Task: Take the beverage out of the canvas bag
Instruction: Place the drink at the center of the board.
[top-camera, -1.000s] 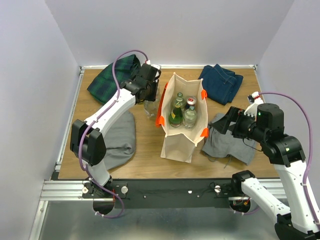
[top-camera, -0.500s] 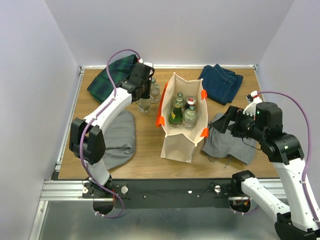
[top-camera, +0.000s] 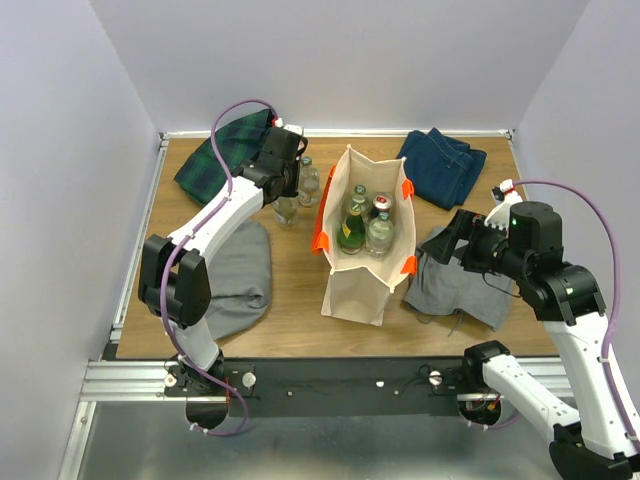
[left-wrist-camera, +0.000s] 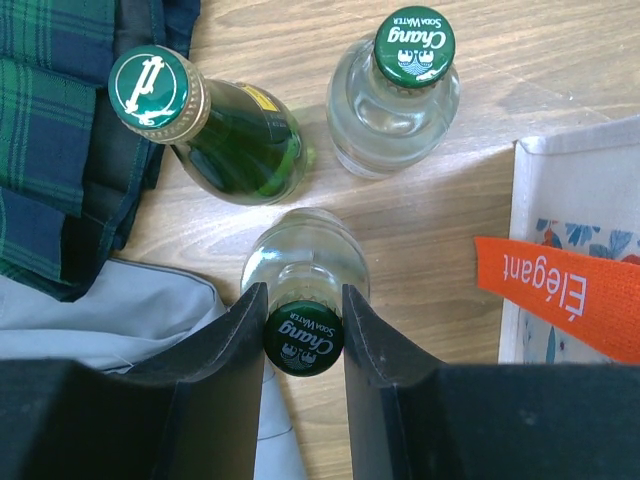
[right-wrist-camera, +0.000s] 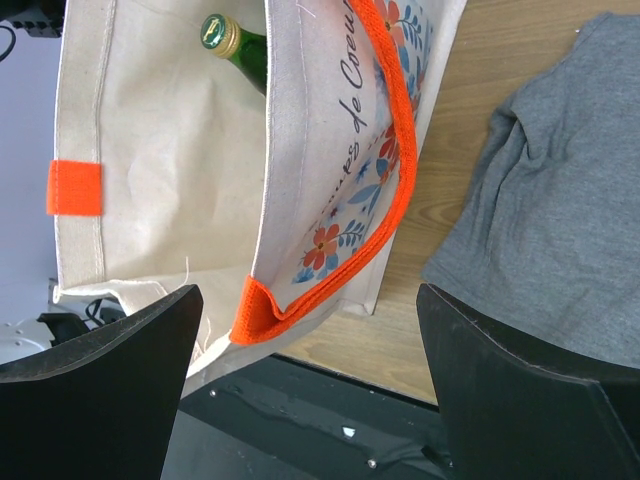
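Left gripper is clamped on the neck of a clear Chang soda bottle, fingers on either side of its green cap. Only the left wrist view shows that grip; from the top camera the arm covers it.

That bottle is upright and outside the canvas bag, to the bag's upper left in the top view. Can't tell if its base touches the table.

The left wrist view also shows a green bottle at upper left beside the plaid cloth, and a second clear Chang bottle at upper centre. Both are apart from the held one. The bag's corner is at the right edge.

The bag stands open at frame centre in the top view, with more bottles inside. The right wrist view catches only one of them, a gold-capped green one, at its top.

Right gripper has its fingers spread wide with nothing between them. It sits to the right of the bag, with the grey shirt at right of its frame.
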